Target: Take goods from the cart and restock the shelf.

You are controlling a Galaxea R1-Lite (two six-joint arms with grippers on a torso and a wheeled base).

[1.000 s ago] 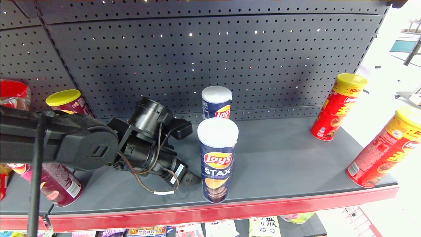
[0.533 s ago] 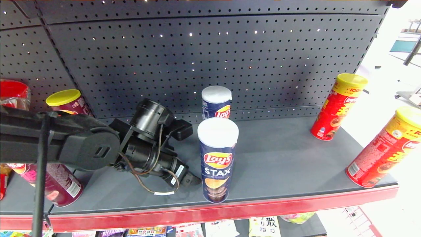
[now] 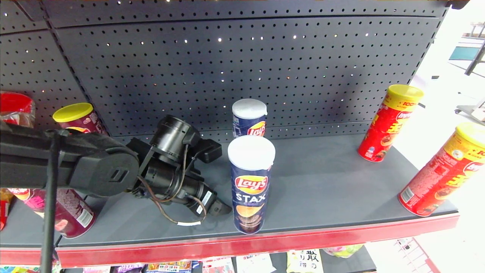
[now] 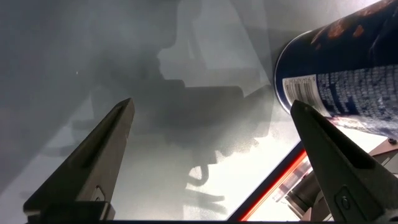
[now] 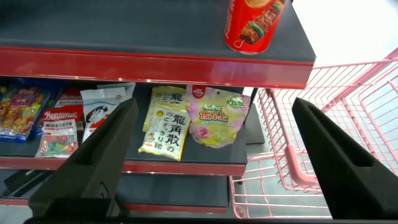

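Observation:
A tall blue chip can [image 3: 250, 185] with a white lid stands upright near the front edge of the grey shelf [image 3: 322, 189]. A second blue can [image 3: 249, 119] stands behind it at the pegboard. My left gripper [image 3: 219, 206] lies low on the shelf just left of the front can. In the left wrist view the gripper [image 4: 212, 104] is open with nothing between its fingers, and the blue can [image 4: 342, 68] stands off to one side. My right gripper [image 5: 214, 102] is open and empty, held in front of the lower shelves beside the pink wire cart [image 5: 348, 124].
Two red cans with yellow lids [image 3: 388, 123] [image 3: 441, 170] stand at the shelf's right end. Maroon cans [image 3: 77, 117] [image 3: 68, 212] stand on the left behind my arm. Bare shelf lies between the blue and red cans. Snack bags [image 5: 168, 121] fill the shelf below.
My left arm has barely moved. The cans have not moved.

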